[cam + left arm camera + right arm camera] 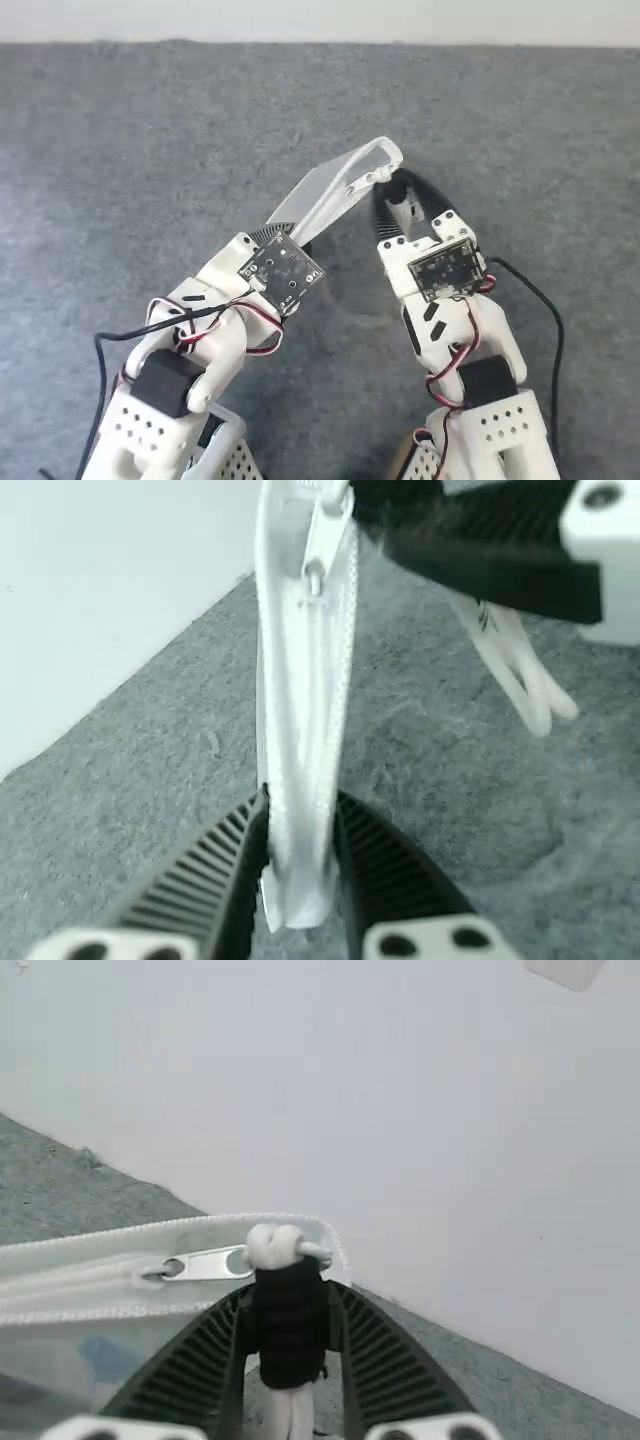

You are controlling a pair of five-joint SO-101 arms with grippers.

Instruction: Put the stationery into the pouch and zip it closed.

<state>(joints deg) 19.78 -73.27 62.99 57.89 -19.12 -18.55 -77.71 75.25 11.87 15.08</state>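
White arms (195,345), black ridged end effectors (300,810), red-black wiring (262,338)

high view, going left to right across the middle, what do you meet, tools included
left tool → pouch → right tool

Test bench: grey felt mat (120,150), white wall (300,20).

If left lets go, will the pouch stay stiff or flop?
Probably floppy: the pouch looks like thin clear film, stretched between left gripper and right gripper. Likely light: the thin pull cord carries one end. Expect it to dangle.
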